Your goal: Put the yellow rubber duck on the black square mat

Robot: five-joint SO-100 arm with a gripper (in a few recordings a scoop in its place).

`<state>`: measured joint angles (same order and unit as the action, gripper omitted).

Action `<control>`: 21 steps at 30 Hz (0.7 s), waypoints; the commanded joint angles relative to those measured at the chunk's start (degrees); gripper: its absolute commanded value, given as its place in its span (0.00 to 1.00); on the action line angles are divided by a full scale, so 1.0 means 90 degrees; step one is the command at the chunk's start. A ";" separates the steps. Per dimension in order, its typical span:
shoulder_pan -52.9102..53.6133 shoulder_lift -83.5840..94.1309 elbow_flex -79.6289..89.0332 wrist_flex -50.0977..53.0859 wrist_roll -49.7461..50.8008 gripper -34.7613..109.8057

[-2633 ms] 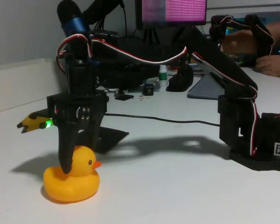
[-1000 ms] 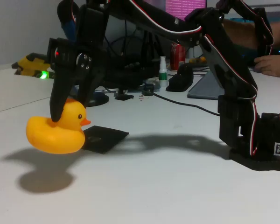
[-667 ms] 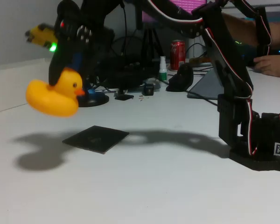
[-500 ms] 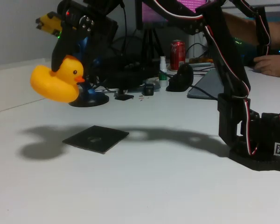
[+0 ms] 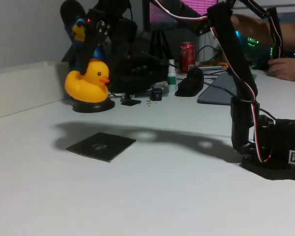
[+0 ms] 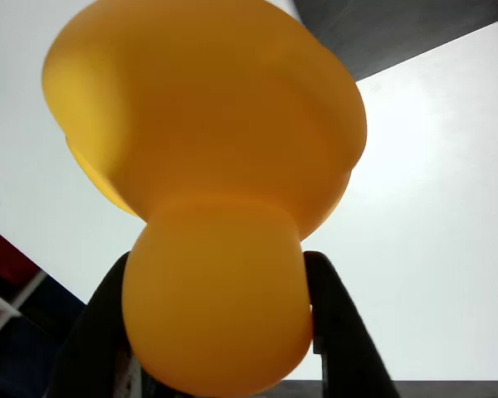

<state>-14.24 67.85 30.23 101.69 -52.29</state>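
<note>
- The pincer [image 5: 85, 69] is gripping the duck [image 5: 88, 81] by the head and holding it in the air, well above the counter [image 5: 152, 196], at the left of the fixed view.
- The duck is hanging upright there, with its orange beak pointing right and its body just above a dark round base [image 5: 93, 105] behind it.
- In the wrist view the duck [image 6: 207, 182] is looming large, its head squeezed between the two dark fingers [image 6: 336, 323], which are pressing on it from either side.
- The mat [image 5: 101, 146] is lying flat on the counter, below the duck and nearer the camera, well apart from it, with nothing on it.
- The arm [image 5: 236, 64] is reaching from its base [image 5: 273, 152] at the right across to the duck, casting a shadow over the counter behind the mat.
- A red can [image 5: 187, 51] is standing among the clutter at the back.
</note>
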 commanded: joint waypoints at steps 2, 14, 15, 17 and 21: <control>0.0146 0.0488 -0.0088 0.0430 0.0000 0.33; 0.0127 0.0439 0.0645 0.0605 0.0000 0.33; 0.0127 0.0439 0.0937 0.0605 0.0000 0.33; 0.0137 0.0449 0.1533 0.0605 0.0000 0.33; 0.0137 0.0527 0.2461 0.0566 0.0000 0.33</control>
<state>-13.27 68.12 49.22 103.36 -52.29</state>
